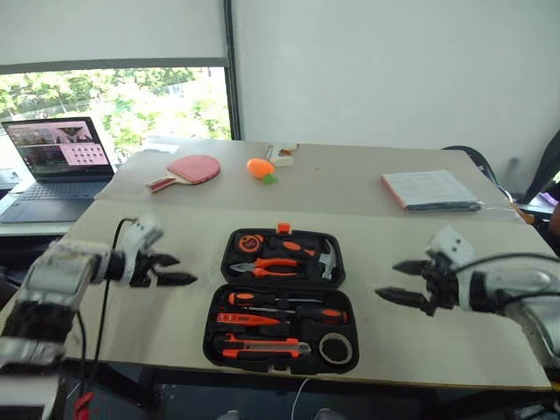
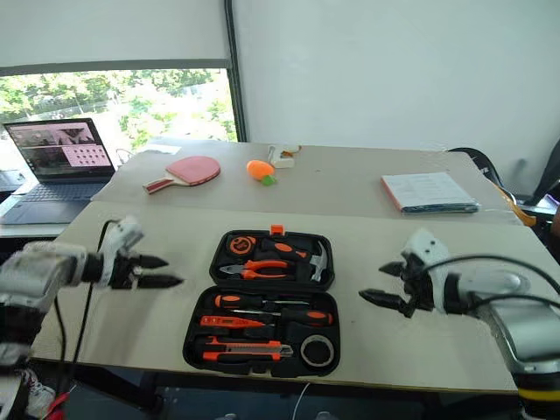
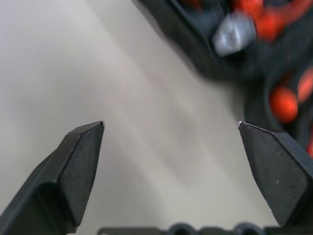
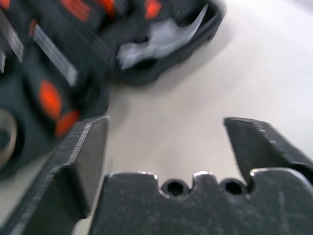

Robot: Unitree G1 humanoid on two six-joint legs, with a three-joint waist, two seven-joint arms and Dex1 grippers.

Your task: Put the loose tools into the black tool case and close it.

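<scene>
Pale counter (image 1: 157, 315) carries the black tool case (image 1: 282, 302), lying open between both grippers — left gripper (image 1: 171, 269) and right gripper (image 1: 395, 282) each have jaws spread wide, holding nothing, clear of it. Inside — two long screwdrivers (image 1: 284, 306), one slim orange screwdriver (image 1: 248, 319), one utility knife (image 1: 262, 347), one tape roll (image 1: 335, 348).

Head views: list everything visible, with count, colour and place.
case: 1, black, open, table's near middle
screwdrivers: 2 black-orange, 1 slim orange, case's near half
knife: 1, black-orange, near half's front
tape roll: 1, whitish, near half, right corner
pliers: 1, orange-handled, far half
hammer: 1, steel, far half, right
tape measure: 1, black-orange, far half, left
paddle: 1, red, far table
orange object: 1, beside paddle
laptop: 1, grey, far left
papers: 1 stack, far right
left gripper: fingers open, left of case
right gripper: fingers open, right of case
</scene>
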